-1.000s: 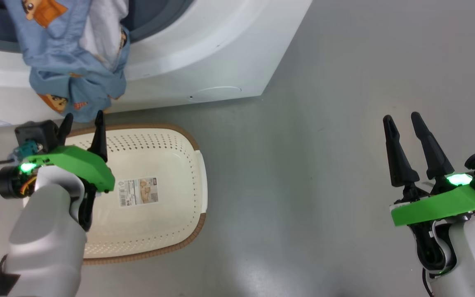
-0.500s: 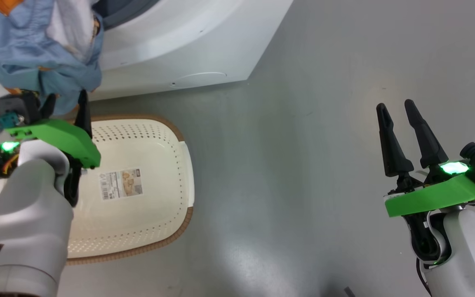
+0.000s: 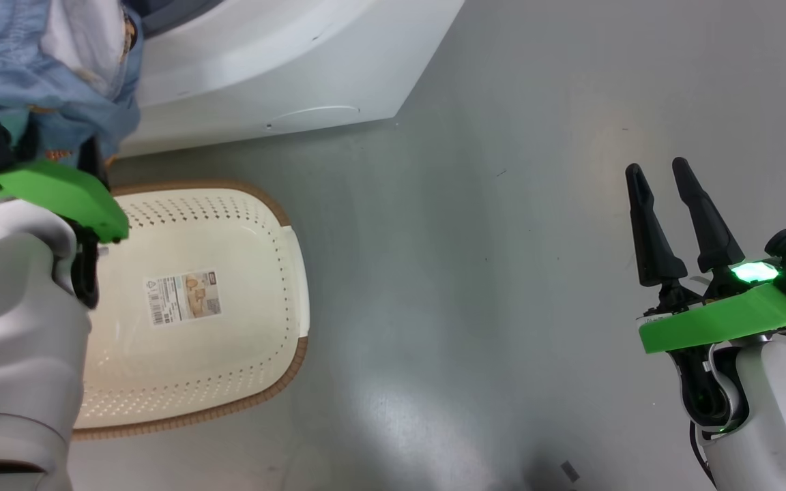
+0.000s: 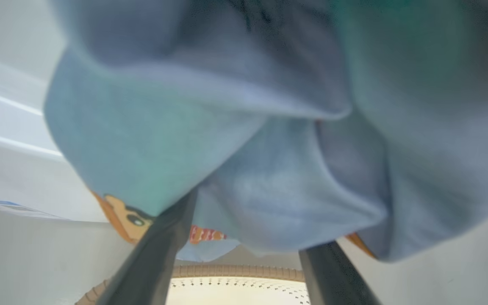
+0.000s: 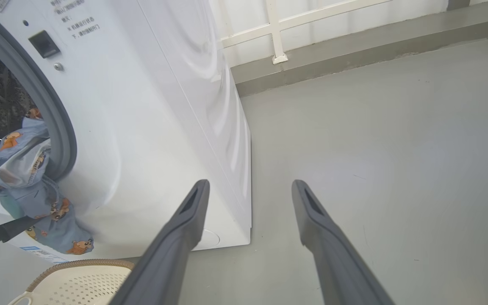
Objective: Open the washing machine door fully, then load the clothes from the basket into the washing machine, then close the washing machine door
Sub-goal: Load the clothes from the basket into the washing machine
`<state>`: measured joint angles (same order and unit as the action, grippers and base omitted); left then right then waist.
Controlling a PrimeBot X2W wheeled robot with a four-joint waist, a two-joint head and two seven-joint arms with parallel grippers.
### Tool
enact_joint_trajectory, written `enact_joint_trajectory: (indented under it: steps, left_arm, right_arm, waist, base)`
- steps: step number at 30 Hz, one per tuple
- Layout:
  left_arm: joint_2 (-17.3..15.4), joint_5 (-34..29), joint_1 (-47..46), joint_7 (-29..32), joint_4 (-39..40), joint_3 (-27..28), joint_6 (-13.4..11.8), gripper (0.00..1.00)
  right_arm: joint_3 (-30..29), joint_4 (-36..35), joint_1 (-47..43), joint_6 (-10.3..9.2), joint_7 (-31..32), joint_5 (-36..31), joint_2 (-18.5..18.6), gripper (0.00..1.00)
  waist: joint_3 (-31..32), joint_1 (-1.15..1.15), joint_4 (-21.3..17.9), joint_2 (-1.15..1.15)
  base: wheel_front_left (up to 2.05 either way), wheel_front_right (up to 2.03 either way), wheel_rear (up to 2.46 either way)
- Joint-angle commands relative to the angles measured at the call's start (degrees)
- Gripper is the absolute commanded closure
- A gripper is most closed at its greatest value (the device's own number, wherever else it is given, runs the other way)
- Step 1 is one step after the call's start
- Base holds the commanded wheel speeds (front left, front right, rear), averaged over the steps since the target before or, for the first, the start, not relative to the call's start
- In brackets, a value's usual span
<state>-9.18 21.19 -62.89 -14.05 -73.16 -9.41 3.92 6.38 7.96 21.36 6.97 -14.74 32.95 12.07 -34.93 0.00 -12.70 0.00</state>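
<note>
- The left gripper (image 4: 250,237) has its two dark fingers (image 4: 155,262) spread wide. The clothes (image 4: 227,127) sag over and in front of both fingertips, and no pinch on the fabric can be seen.
- Straight ahead of that gripper, the light-blue clothes with orange-brown cartoon figures hang out of the washing machine (image 3: 263,61). They drape over the lower edge of its opening and down its white front.
- In the right wrist view, the upper end of the clothes (image 5: 28,178) lies inside the grey rubber gasket (image 5: 57,127), and the rest spills outside it.
- Just beneath and behind the left gripper, the cream-white basket (image 3: 229,225) stands on the floor, close to the machine's front. Its smooth bottom and label sticker (image 3: 181,298) are in plain sight.
- The right gripper (image 3: 656,167) hangs well apart from the left one, over bare grey floor (image 3: 502,273). Its fingers are parted and hold nothing.
- To the left of the right gripper stands the machine's front corner, with the small round service flap (image 5: 208,239) nearest its fingers.
</note>
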Motion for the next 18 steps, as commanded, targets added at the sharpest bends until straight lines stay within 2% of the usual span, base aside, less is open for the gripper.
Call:
enact_joint_trajectory:
  steps: [1,4,5,6,8,9,18]
  left_arm:
    - [-2.4,0.1,-0.6,-0.7,0.9,0.8,-0.8,0.0]
    - [-2.8,0.0,-0.8,-0.9,1.6,1.0,-2.2,0.0]
    - [-2.8,0.0,-0.8,-0.9,1.7,1.0,-2.3,0.33]
    - [-2.8,0.0,-0.8,-0.9,2.1,1.1,-2.4,0.53]
    - [-3.0,-0.1,-0.7,-0.9,3.5,1.1,-2.2,0.68]
    - [-3.1,-0.3,-0.6,-0.9,4.6,1.1,-2.3,1.0]
    - [-2.3,-1.9,3.0,-0.9,10.5,1.0,-1.8,1.0]
  right_arm:
    - [0.6,-1.4,-0.1,0.52,-0.3,0.8,0.3,0.0]
    - [0.3,-1.3,0.1,0.52,-0.3,0.7,0.2,0.0]
    - [0.3,-1.3,0.2,0.52,-0.3,0.7,0.1,0.0]
    - [0.3,-1.4,0.2,0.52,-0.3,0.7,0.1,0.0]
    - [0.3,-1.4,0.4,0.52,-0.3,0.6,0.1,0.0]
    - [0.3,-1.4,0.5,0.52,-0.3,0.6,0.1,0.0]
    - [0.3,-1.4,0.0,0.52,-0.3,0.4,0.1,0.0]
  waist:
    - [-0.1,0.0,0.2,0.0]
    - [-0.4,0.0,0.7,0.0]
    - [-0.4,0.0,0.8,0.0]
    - [-0.5,0.0,1.0,0.0]
    - [-0.6,0.0,1.3,0.0]
    - [-0.6,0.0,1.5,0.0]
    - [0.5,0.0,2.3,0.0]
  base:
    - [0.0,0.0,0.0]
    - [0.0,0.0,0.0]
    - [0.0,0.0,0.0]
    - [0.0,0.0,0.0]
    - [0.0,0.0,0.0]
    - [0.0,0.0,0.0]
    - [0.0,0.0,0.0]
